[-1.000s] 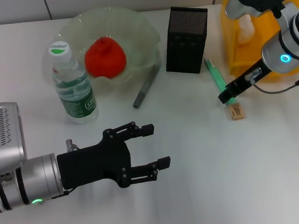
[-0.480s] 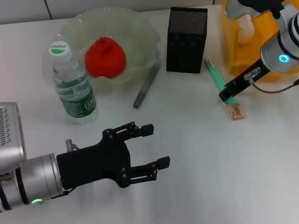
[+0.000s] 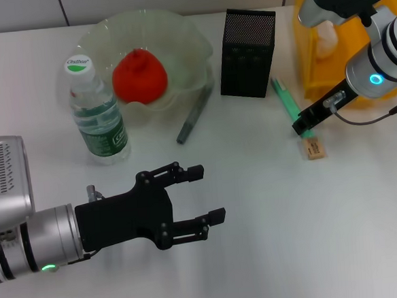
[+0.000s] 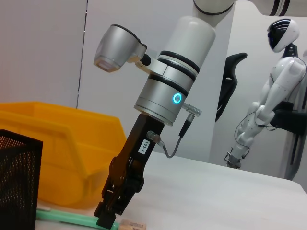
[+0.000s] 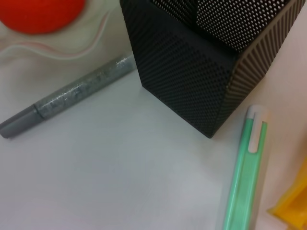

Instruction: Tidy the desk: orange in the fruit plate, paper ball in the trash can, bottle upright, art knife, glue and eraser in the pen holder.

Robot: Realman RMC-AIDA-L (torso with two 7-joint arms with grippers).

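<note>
Your right gripper [image 3: 301, 129] hangs low over the table, its tip at the near end of the green art knife [image 3: 286, 98] and just above the eraser [image 3: 313, 148]. Whether its fingers are spread or pressed together I cannot tell — they show only as one dark mass, also in the left wrist view.

The step in hand seems to be the pick of one of these two small things. If you go for the eraser, come straight down and let the fingers close across its short side, so the block does not slip away on the smooth table. Keep the tip away from the knife, which lies very near.

The eraser lies flat, with its long axis running about away from the robot. The art knife lies between the pen holder [image 3: 247, 52] and the trash can [image 3: 314, 45], its long axis slanted — the far end points toward the holder, the near end toward the eraser.

The left gripper [image 3: 205, 193] rests idle near the front of the table, fingers spread and holding nothing.
</note>
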